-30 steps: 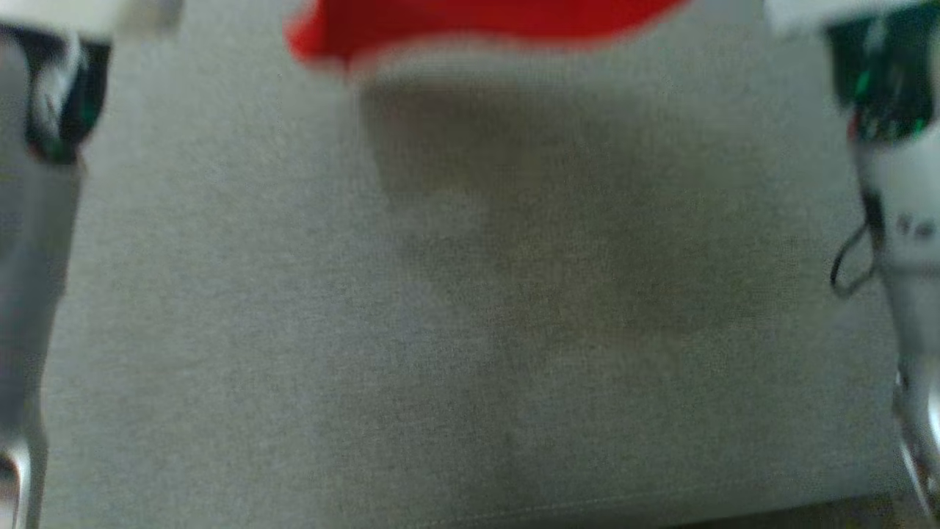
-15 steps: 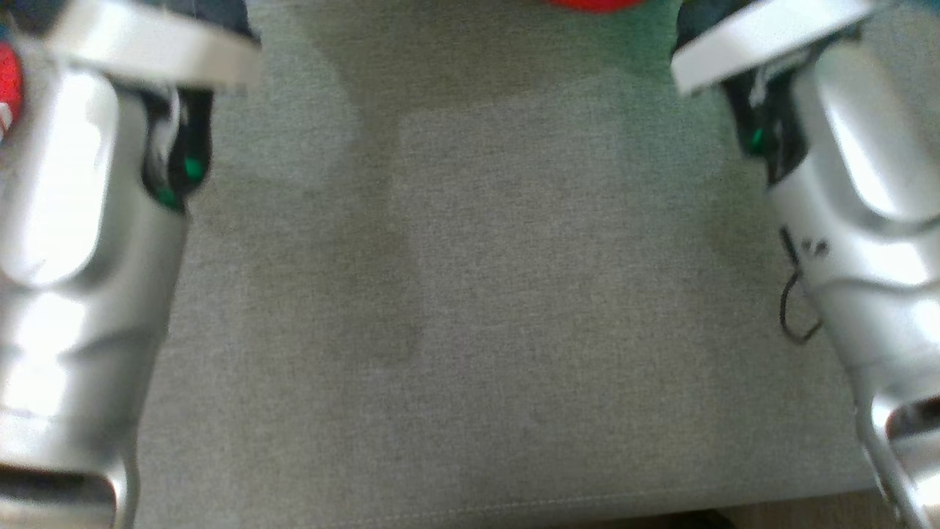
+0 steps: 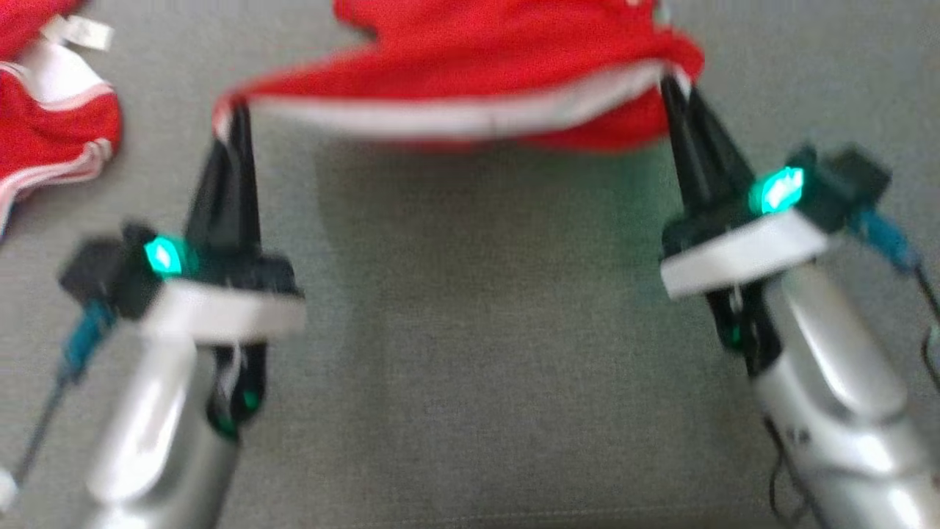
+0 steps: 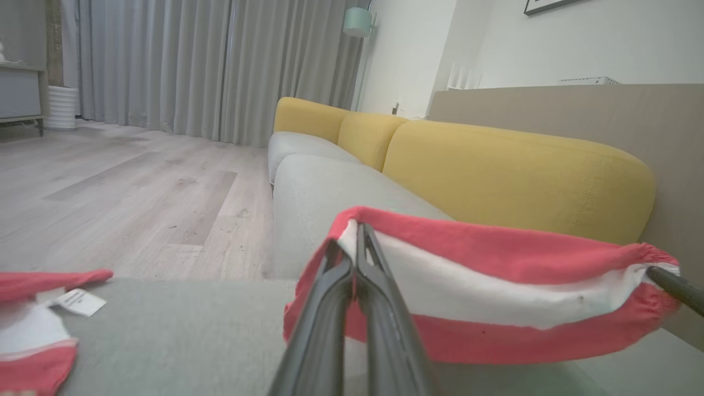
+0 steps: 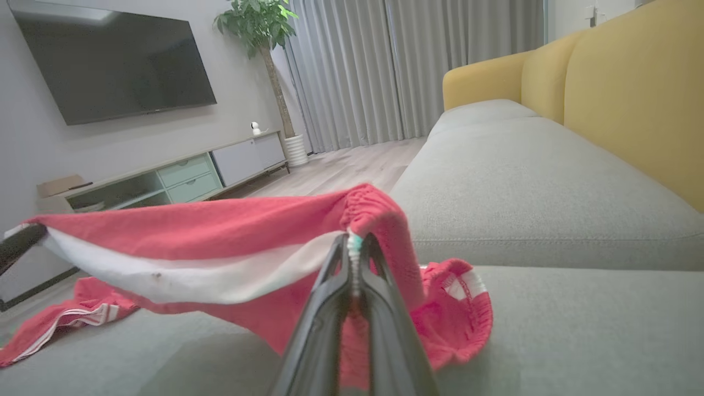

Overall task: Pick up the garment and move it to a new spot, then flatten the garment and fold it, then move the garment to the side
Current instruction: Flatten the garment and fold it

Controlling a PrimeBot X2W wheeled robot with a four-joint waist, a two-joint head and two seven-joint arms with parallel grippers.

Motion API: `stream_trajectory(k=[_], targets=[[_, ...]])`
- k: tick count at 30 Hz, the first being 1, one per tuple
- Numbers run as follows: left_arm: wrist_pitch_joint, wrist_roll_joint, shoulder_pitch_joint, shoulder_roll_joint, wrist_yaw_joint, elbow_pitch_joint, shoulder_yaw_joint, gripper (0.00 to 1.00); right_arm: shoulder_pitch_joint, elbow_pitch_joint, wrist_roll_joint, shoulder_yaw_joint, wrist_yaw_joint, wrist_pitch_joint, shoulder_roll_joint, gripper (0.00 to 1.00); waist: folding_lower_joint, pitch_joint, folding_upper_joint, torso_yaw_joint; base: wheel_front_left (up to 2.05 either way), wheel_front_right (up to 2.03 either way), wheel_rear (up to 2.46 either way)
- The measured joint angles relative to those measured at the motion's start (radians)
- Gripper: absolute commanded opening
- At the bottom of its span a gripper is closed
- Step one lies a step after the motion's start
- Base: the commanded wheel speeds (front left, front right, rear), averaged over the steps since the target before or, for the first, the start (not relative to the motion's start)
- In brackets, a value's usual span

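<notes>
Red fabric garment with white waistband (image 3: 477, 51) is held spread above grey woven cushion (image 3: 470, 330), long axis running left-right; one end is pinched by left gripper (image 3: 236, 121), other by right gripper (image 3: 673, 87).

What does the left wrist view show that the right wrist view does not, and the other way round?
Left wrist view: a white label lying on the seat, a pale green lamp and a beige panel behind the sofa.
Right wrist view: a wall television.
Both: the red garment, stretched by its white-lined waistband between the left end effector and the right end effector, both shut on it; also the yellow sofa backs, the grey seat and the grey curtains.
</notes>
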Motion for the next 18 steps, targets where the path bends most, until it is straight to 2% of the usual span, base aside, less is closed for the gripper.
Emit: stream_trajectory(k=[9,14,18], targets=[[0.016,-0.007,0.361,-0.01,0.087,-0.221,-0.027,0.0,0.406,-0.222,-0.006,-0.092,0.0,0.0,0.004,0.0,-0.0002,-0.191,0.0001,0.021,0.0,0.0,0.0],[0.081,-0.014,0.544,0.03,0.15,-0.396,-0.03,0.0,0.615,-0.374,-0.016,-0.134,0.0,0.043,0.021,0.0,-0.0002,-0.272,0.0001,0.013,0.0,0.0,0.0],[0.12,-0.032,0.628,0.055,0.167,-0.467,-0.03,0.0,0.727,-0.451,-0.024,-0.148,0.0,0.099,0.04,0.0,-0.0002,-0.285,0.0001,-0.011,0.0,0.0,0.0]])
